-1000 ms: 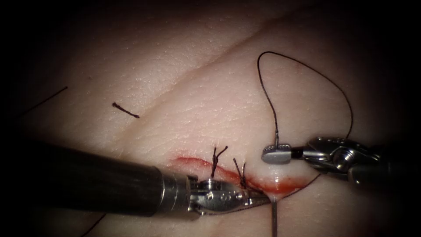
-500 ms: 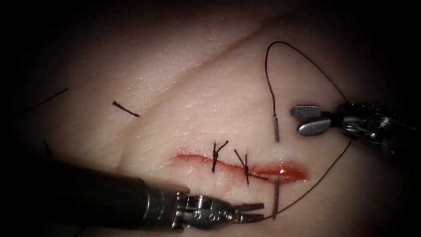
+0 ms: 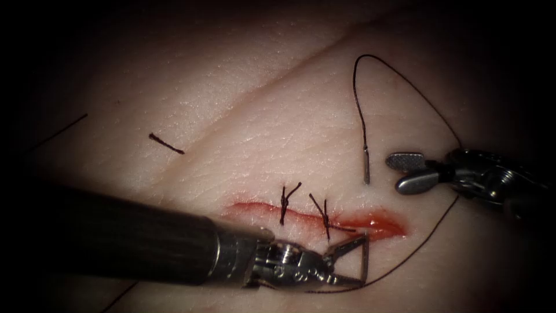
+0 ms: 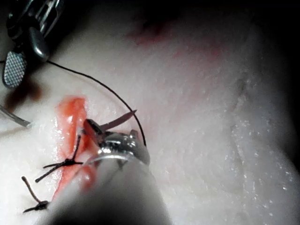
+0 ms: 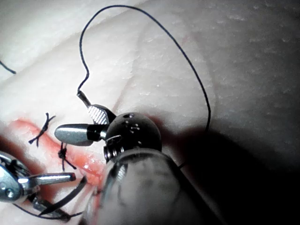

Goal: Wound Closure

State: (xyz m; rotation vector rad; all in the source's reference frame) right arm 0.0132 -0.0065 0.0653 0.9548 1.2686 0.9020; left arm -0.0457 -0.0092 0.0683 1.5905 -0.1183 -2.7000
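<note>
The curved needle sits in the tissue (image 3: 243,133) at the right end of the cut (image 3: 258,207). Its tail (image 3: 366,168) stands out on the far side and its tip (image 3: 365,261) on the near side. My left tool (image 3: 360,261) is open with its jaws either side of the tip, gripping nothing; it also shows in the left wrist view (image 4: 105,129). My right tool (image 3: 406,172) is open just right of the tail and holds nothing (image 5: 86,123). The thread (image 3: 405,81) loops from the tail, passes behind the right tool and runs down under the left jaws.
Two knotted stitches (image 3: 285,206) (image 3: 324,217) cross the cut left of the needle. Red fluid (image 3: 379,223) pools at the cut's right end. A cut end of thread (image 3: 166,145) lies on the tissue to the far left, with another strand (image 3: 58,130) beyond it.
The right tool let go of the needle's tail, opened and drew back to the right. The left tool left the cut's edge, dropped toward the needle's tip and opened around it.
</note>
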